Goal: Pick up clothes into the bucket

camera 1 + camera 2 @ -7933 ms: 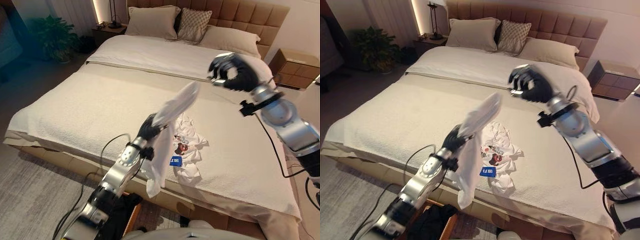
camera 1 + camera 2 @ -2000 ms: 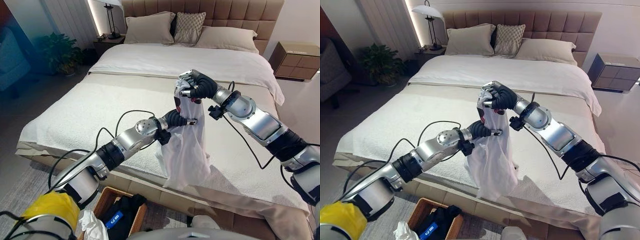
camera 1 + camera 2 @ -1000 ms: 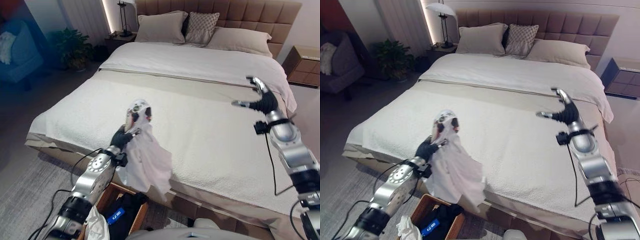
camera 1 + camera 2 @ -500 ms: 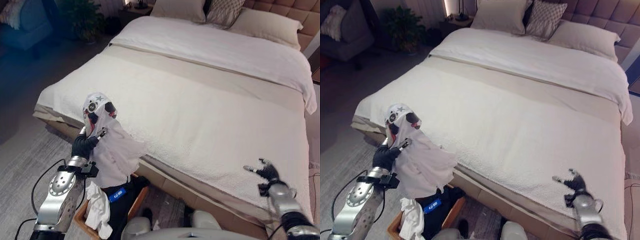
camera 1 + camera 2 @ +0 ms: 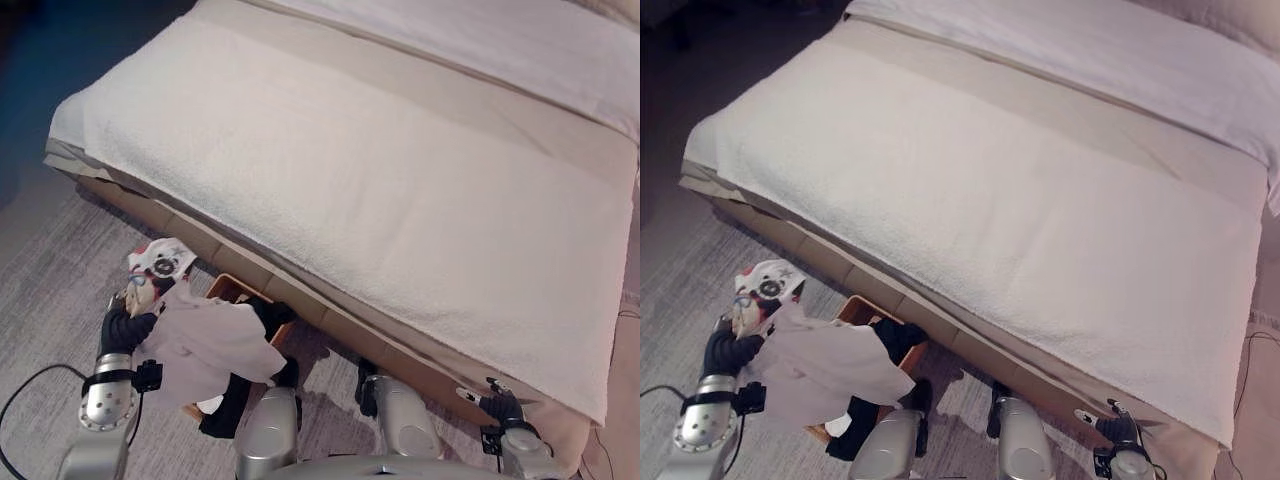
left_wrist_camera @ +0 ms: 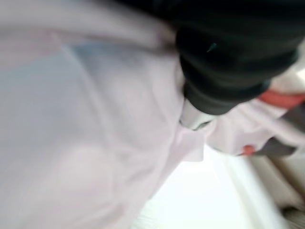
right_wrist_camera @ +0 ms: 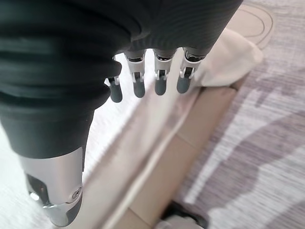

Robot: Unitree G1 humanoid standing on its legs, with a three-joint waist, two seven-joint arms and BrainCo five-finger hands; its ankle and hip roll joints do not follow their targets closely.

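Observation:
My left hand is shut on a white garment, low beside the bed. The garment's printed part bunches above the hand, and its body drapes over a wooden basket on the floor. Black clothing lies in the basket. In the left wrist view the white garment is pressed close against the hand. My right hand hangs open at the lower right by the bed's near corner. Its fingers are straight and hold nothing.
The large bed with its cream cover spans the upper part of the eye views, its near edge just behind the basket. A grey rug covers the floor to the left. The bed's base shows beneath my right hand.
The view has tipped downward. My left hand has lowered the white garment from over the bed onto the basket. My right hand has dropped lower by the bed's corner.

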